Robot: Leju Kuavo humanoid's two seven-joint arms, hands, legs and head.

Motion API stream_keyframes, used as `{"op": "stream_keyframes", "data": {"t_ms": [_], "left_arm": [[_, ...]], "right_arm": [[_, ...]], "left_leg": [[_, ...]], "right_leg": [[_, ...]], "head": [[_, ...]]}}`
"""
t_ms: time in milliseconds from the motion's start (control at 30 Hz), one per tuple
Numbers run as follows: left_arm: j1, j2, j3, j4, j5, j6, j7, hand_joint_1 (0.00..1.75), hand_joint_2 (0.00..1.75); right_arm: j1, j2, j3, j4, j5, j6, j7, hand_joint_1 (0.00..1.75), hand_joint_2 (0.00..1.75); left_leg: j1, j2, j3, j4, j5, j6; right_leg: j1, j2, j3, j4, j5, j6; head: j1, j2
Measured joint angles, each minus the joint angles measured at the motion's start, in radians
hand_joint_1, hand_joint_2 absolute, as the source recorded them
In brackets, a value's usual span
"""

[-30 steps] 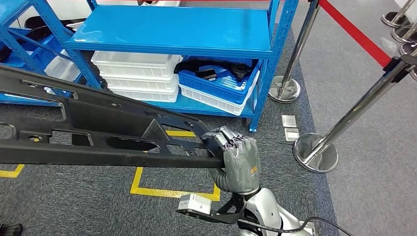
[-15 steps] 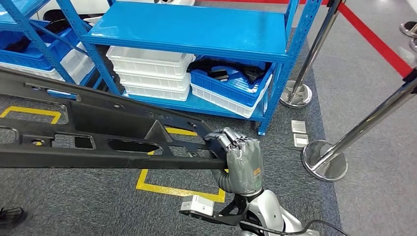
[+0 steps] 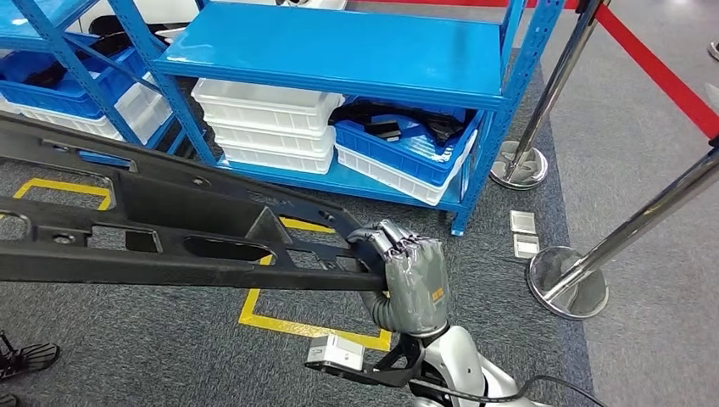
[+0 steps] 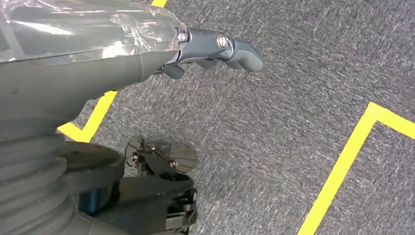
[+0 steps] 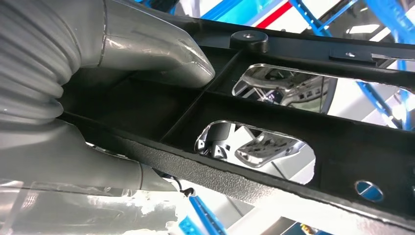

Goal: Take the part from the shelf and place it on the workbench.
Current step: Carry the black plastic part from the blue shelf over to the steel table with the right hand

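My right hand (image 3: pixel 411 284) grips near end of long black plastic frame part with cut-out holes (image 3: pixel 169 233), fingers wrapped over its edge. Part held above grey carpet floor (image 3: pixel 475 280), in front of blue metal shelf (image 3: pixel 339 51). My left hand (image 4: pixel 98 54) holds nothing, fingers extended above carpet.

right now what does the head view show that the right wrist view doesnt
Head view alone: the blue shelf with stacked white bins, a blue bin, chrome stanchions, yellow floor tape. Right wrist view alone: the part's cutouts up close. Both: the right robot hand gripping the long black part.
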Motion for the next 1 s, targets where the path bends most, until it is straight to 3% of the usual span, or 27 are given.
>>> {"op": "stream_keyframes", "data": {"t_ms": [67, 133, 167, 233, 267, 300, 333, 400, 467, 567, 633, 700, 767, 800, 833, 867, 933, 1000], "left_arm": [[0.002, 0.0, 0.0, 0.0, 0.005, 0.001, -0.001, 0.0, 1.75], [0.003, 0.0, 0.0, 0.0, 0.009, 0.001, -0.003, 0.0, 1.75], [0.003, 0.0, 0.0, 0.0, 0.009, 0.001, -0.004, 0.0, 1.75], [0.003, 0.0, 0.0, 0.0, 0.01, 0.001, -0.005, 0.0, 1.75], [0.004, 0.0, 0.0, 0.0, 0.011, 0.001, -0.005, 0.0, 1.75], [0.004, 0.0, 0.0, 0.0, 0.011, 0.001, -0.005, 0.0, 1.75], [0.004, 0.0, 0.0, 0.0, 0.011, 0.001, -0.005, 0.0, 1.75], [0.004, 0.0, 0.0, 0.0, 0.011, 0.001, -0.005, 0.0, 1.75], [0.003, 0.0, 0.0, 0.0, 0.011, 0.001, -0.005, 0.0, 1.75], [0.003, 0.0, 0.0, 0.0, 0.011, 0.001, -0.006, 0.0, 1.75], [0.003, 0.001, 0.0, 0.0, 0.011, 0.002, -0.006, 0.0, 1.75], [0.003, 0.002, 0.0, 0.0, 0.011, 0.002, -0.007, 0.0, 1.75], [0.004, 0.002, 0.0, 0.0, 0.01, 0.002, -0.008, 0.0, 1.75], [0.004, 0.002, 0.0, 0.0, 0.008, 0.002, -0.009, 0.0, 1.75], [0.004, 0.002, 0.0, 0.0, 0.004, 0.001, -0.01, 0.0, 1.75], [0.004, 0.002, 0.0, 0.0, -0.001, 0.001, -0.01, 0.0, 1.75], [0.003, 0.002, 0.0, 0.0, -0.01, 0.001, -0.009, 0.0, 1.75], [0.002, 0.002, 0.0, 0.0, -0.014, 0.001, -0.007, 0.0, 1.75]], "right_arm": [[-0.001, 0.0, 0.0, 0.0, 0.0, 0.0, 0.001, 1.75, 1.75], [-0.002, -0.001, 0.0, 0.0, 0.0, 0.0, 0.002, 1.75, 1.75], [-0.003, -0.001, 0.0, 0.0, 0.0, 0.0, 0.002, 1.75, 1.75], [-0.003, -0.001, 0.0, 0.0, 0.0, 0.0, 0.004, 1.75, 1.75], [-0.001, -0.002, 0.0, 0.0, 0.0, 0.0, 0.004, 1.75, 1.75], [0.0, -0.002, 0.0, 0.0, -0.001, 0.0, 0.005, 1.75, 1.75], [0.0, -0.003, 0.0, 0.0, -0.001, 0.0, 0.005, 1.75, 1.75], [0.0, -0.004, 0.0, 0.0, -0.001, 0.0, 0.006, 1.75, 1.75], [-0.001, -0.004, 0.0, 0.0, -0.001, 0.0, 0.006, 1.75, 1.75], [-0.002, -0.006, 0.0, 0.0, 0.001, 0.0, 0.006, 1.75, 1.75], [-0.003, -0.007, -0.001, 0.0, 0.004, 0.0, 0.009, 1.75, 1.75], [-0.005, -0.008, -0.001, 0.0, 0.01, 0.0, 0.015, 1.75, 1.75], [-0.005, -0.01, -0.001, 0.0, 0.019, 0.0, 0.026, 1.75, 1.75], [-0.005, -0.012, -0.001, 0.0, 0.024, 0.0, 0.033, 1.75, 1.75], [-0.005, -0.013, -0.001, 0.0, 0.03, 0.0, 0.041, 1.75, 1.75], [-0.005, -0.016, -0.002, 0.0, 0.036, 0.0, 0.05, 1.75, 1.75], [-0.004, -0.02, -0.004, -0.003, 0.048, 0.0, 0.067, 1.75, 1.75], [-0.003, -0.025, -0.005, -0.006, 0.053, 0.0, 0.075, 1.75, 1.75]], "left_leg": [[-0.001, -0.007, 0.0, -0.009, 0.003, 0.006], [0.004, -0.014, 0.006, -0.025, 0.011, 0.017], [0.008, -0.016, 0.009, -0.032, 0.015, 0.022], [0.008, -0.023, 0.009, -0.034, 0.018, 0.029], [0.008, -0.028, 0.009, -0.034, 0.018, 0.03], [0.008, -0.034, 0.009, -0.032, 0.018, 0.03], [0.008, -0.04, 0.008, -0.03, 0.017, 0.03], [0.009, -0.054, 0.008, -0.022, 0.013, 0.026], [0.007, -0.066, 0.0, -0.008, 0.007, 0.016], [0.006, -0.076, -0.011, 0.001, 0.007, 0.003], [0.006, -0.068, -0.018, 0.02, -0.007, -0.008], [0.009, -0.048, -0.053, 0.104, -0.057, -0.02], [0.012, -0.036, -0.111, 0.227, -0.111, -0.028], [0.013, -0.033, -0.13, 0.266, -0.12, -0.029], [0.014, -0.032, -0.132, 0.269, -0.11, -0.029], [0.014, -0.031, -0.115, 0.234, -0.082, -0.026], [0.012, -0.021, -0.049, 0.098, -0.016, -0.017], [0.005, -0.011, -0.01, 0.009, 0.01, -0.008]], "right_leg": [[0.002, -0.008, 0.002, -0.005, 0.002, 0.009], [0.002, 0.001, 0.0, 0.013, -0.016, 0.017], [0.002, 0.013, -0.014, 0.047, -0.039, 0.019], [0.001, 0.035, -0.071, 0.169, -0.101, 0.021], [0.001, 0.04, -0.099, 0.226, -0.121, 0.022], [0.001, 0.042, -0.114, 0.256, -0.123, 0.024], [0.001, 0.043, -0.112, 0.248, -0.105, 0.024], [-0.003, 0.05, -0.062, 0.134, -0.035, 0.024], [-0.005, 0.065, -0.018, 0.031, 0.003, 0.021], [-0.002, 0.065, -0.013, 0.008, 0.004, 0.008], [-0.004, 0.056, -0.012, 0.003, 0.008, -0.001], [-0.007, 0.044, -0.01, 0.0, 0.009, -0.009], [-0.006, 0.032, -0.009, 0.0, 0.008, -0.012], [-0.006, 0.026, -0.009, 0.001, 0.007, -0.012], [-0.005, 0.022, -0.008, 0.001, 0.006, -0.012], [-0.006, 0.018, -0.006, 0.001, 0.005, -0.012], [-0.004, 0.013, -0.001, 0.0, 0.002, -0.008], [-0.002, 0.01, 0.0, 0.0, 0.0, -0.002]], "head": [[0.001, 0.0], [0.001, 0.0], [0.004, 0.0], [0.01, 0.0], [0.012, 0.0], [0.013, 0.0], [0.014, 0.0], [0.017, 0.0], [0.02, 0.0], [0.017, 0.0], [0.013, 0.0], [0.004, 0.0], [-0.001, 0.0], [-0.001, 0.0], [-0.002, 0.0], [-0.002, 0.0], [-0.003, 0.0], [-0.003, 0.0]]}}
